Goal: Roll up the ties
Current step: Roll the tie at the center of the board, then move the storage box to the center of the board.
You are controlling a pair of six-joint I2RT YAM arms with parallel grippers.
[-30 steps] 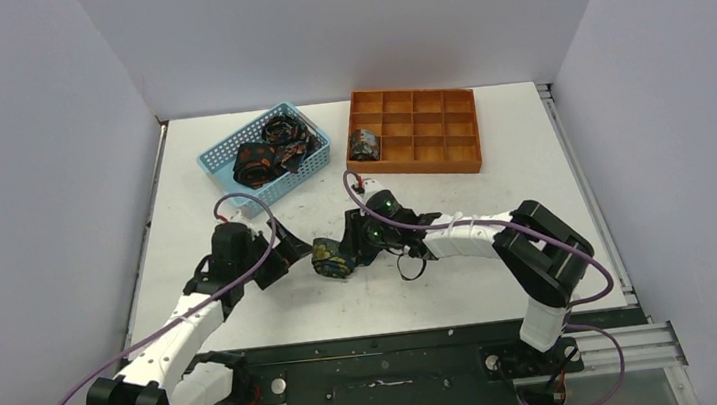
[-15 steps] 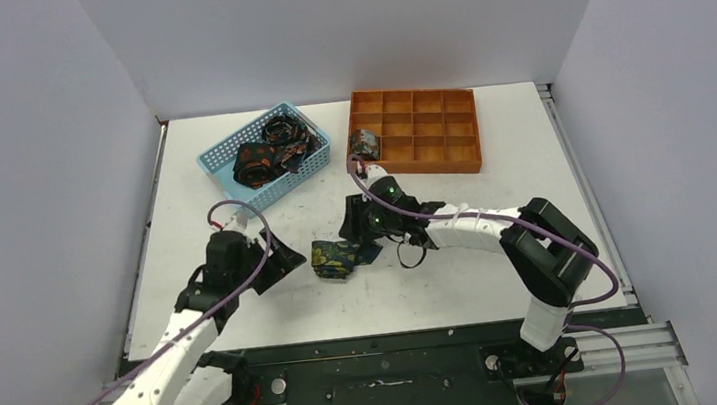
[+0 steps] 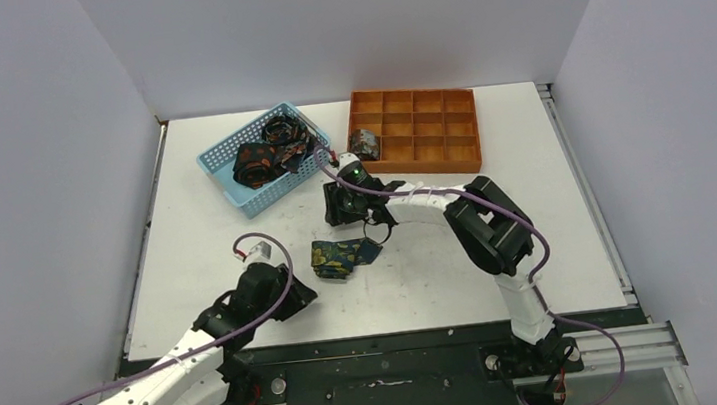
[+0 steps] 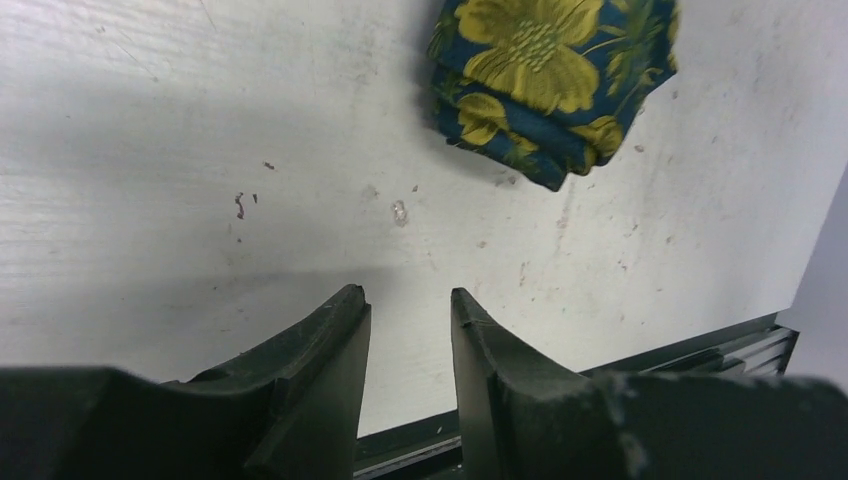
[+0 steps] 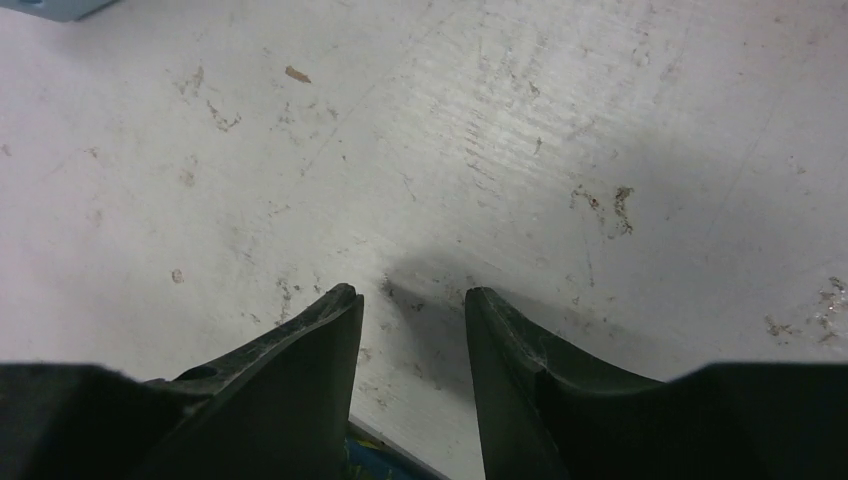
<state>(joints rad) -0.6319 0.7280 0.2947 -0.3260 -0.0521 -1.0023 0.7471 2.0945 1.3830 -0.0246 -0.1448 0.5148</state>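
Loose tie [image 3: 338, 257] is lying on the table [image 3: 461, 262], centre-front, between the two grippers and touching neither. It's sitting as a compact folded wad, navy with yellow-green flowers. Long axis is running roughly left-right in the overhead view, with a short flat flap poking out toward the right side. In the left wrist view the wad [image 4: 550, 80] is showing up top right, one corner pointing down toward the near table edge.

Left gripper [image 3: 299, 294] is sitting low, near-left of the wad, aimed at it. Jaws are standing apart with a narrow gap, and only bare table is showing between them [image 4: 405, 300].

Right gripper [image 3: 337, 205] is hanging just behind the wad, on the far side. Jaws are likewise parted and gripping nothing [image 5: 410, 295], with scuffed tabletop under them. A sliver of the floral fabric is peeking in at the bottom edge of that view.

Other ties [image 3: 267, 157] are lying bunched in the blue basket [image 3: 282, 185], far left. One rolled tie [image 3: 364, 143] is sitting in the near-left compartment of the orange tray [image 3: 421, 168], far centre.
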